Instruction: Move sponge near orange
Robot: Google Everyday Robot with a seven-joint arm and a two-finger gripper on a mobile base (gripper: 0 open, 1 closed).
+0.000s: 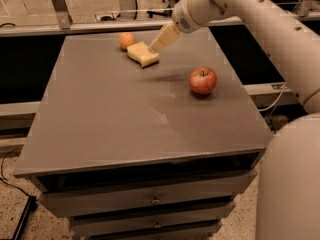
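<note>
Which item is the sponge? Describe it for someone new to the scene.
On the grey table, look toward the far edge, where the robot's pincer reaches down. At its tip lies the sponge, right beside the orange. It is a thick pale yellow block, not round like the orange or the red apple.
</note>
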